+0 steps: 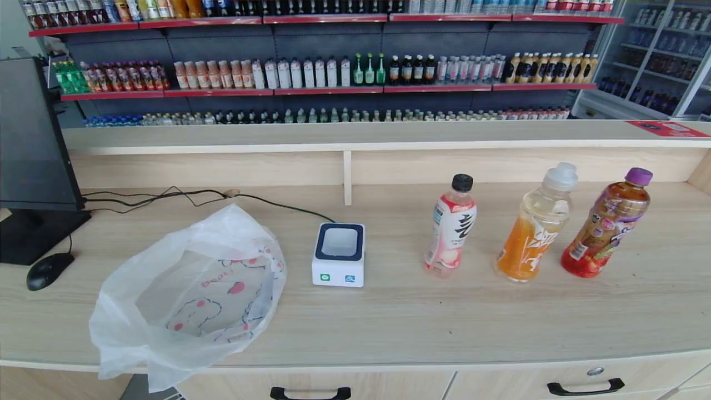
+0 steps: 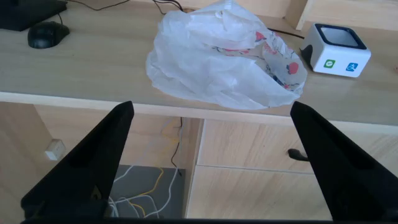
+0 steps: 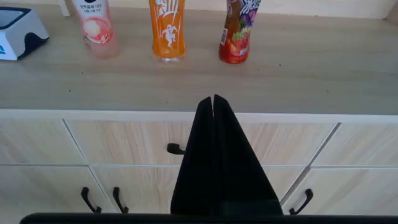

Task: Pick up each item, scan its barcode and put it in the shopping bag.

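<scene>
Judged as not begun. Left to pick, scan and bag: pink bottle [image 1: 451, 228], orange bottle [image 1: 536, 225] and red bottle [image 1: 606, 225], all upright in a row on the right half of the counter [image 1: 389, 322], apart from one another, with the red one farthest right. No bottle to be seen in the shopping bag [image 1: 189, 300], slumped open on the left of the counter with its lower fold hanging over the near edge. Scanner [image 1: 338, 254] between bag and bottles, just right of the bag, window facing up.

Left gripper [image 2: 211, 109]: spread wide, holding nothing, low off the near edge in front of the bag. Right gripper [image 3: 213, 99]: fingers pressed together, holding nothing, low off the near edge in front of the drawers [image 3: 124, 149], facing the orange and red bottles.

Open counter near the bottles and between pink bottle and scanner: probably room enough for an approach from the near side. Tighter at the far side, with a raised ledge [image 1: 355, 144] behind the row. Gaps between bottles modest, so some risk of knocking a neighbour. Cable [image 1: 166, 195] far behind the bag; mouse [image 1: 48, 270] and monitor [image 1: 28, 139] at far left, well apart from the bottles.
</scene>
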Controlling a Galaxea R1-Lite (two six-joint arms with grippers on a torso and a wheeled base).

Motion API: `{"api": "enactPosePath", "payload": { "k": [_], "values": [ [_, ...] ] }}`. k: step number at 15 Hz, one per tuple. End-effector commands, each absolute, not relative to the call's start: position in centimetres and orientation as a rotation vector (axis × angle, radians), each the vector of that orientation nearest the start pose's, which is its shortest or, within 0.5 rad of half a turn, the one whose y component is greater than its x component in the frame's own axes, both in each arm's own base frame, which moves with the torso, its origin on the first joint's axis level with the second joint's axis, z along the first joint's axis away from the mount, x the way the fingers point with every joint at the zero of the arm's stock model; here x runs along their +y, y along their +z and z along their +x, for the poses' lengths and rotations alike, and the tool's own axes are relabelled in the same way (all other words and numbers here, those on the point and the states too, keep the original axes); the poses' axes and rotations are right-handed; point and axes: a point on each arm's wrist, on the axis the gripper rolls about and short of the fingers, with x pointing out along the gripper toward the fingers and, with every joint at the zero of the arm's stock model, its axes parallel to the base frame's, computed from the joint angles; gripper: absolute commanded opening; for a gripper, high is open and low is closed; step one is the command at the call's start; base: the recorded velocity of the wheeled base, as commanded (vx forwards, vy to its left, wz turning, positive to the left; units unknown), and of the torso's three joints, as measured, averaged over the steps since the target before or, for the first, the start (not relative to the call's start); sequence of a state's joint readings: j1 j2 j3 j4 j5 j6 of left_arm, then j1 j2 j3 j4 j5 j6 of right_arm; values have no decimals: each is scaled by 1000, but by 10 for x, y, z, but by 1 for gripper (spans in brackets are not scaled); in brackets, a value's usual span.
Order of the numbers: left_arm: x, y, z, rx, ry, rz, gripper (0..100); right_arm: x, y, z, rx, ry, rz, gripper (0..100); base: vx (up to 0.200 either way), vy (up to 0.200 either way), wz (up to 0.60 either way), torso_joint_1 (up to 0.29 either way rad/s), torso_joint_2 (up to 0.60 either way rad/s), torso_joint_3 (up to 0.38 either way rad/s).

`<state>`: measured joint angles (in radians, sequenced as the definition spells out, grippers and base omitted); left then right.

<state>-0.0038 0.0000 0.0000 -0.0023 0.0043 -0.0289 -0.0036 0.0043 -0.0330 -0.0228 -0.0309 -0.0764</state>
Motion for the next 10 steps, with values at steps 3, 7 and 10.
{"api": "enactPosePath", "payload": {
  "k": [3, 7, 10],
  "values": [
    [0, 76, -23, -3, 0, -28, 100, -1, 142, -18, -81, -1, -59, 0, 0, 0, 0, 0, 0, 0],
    [0, 76, -23, -2, 0, -28, 100, 2, 186, 44, -184, 22, -36, 0, 0, 0, 0, 0, 0, 0],
    [0, 76, -23, -2, 0, -28, 100, 8, 214, 102, -250, 60, -30, 0, 0, 0, 0, 0, 0, 0]
  ]
}}
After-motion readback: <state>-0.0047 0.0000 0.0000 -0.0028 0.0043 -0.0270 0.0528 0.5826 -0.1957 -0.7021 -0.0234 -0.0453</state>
